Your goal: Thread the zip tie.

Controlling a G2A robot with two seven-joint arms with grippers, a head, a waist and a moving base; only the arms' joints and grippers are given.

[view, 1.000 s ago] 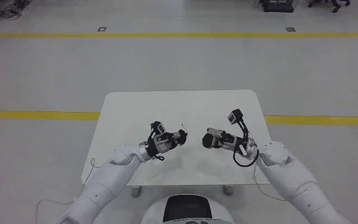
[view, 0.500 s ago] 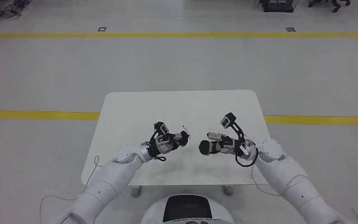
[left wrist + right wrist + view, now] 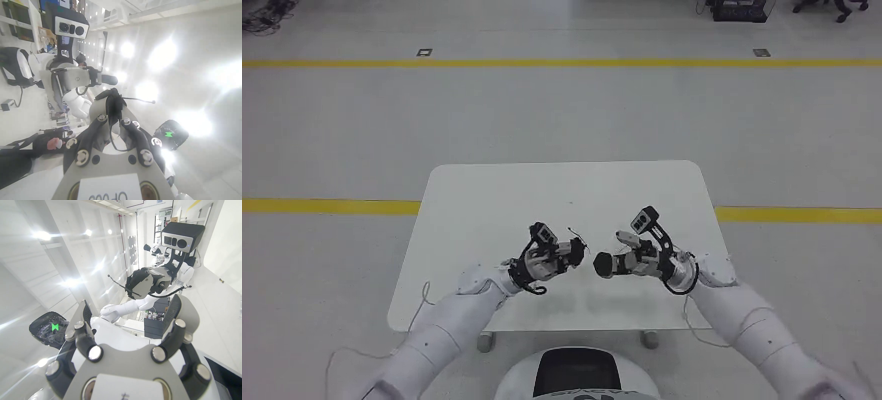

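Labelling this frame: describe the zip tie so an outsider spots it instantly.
Over the near half of the white table, the left gripper faces the right gripper. The left one pinches the zip tie: a thin black strand with a knobbed tip, far slimmer than either gripper.

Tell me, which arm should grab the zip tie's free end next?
Probably the right. Its pincer is open, empty and faces the free end of the zip tie. The left pincer is shut on the zip tie, so it's busy holding.

Smooth table point(image 3: 492, 200) (matt); plastic zip tie point(image 3: 136, 99).
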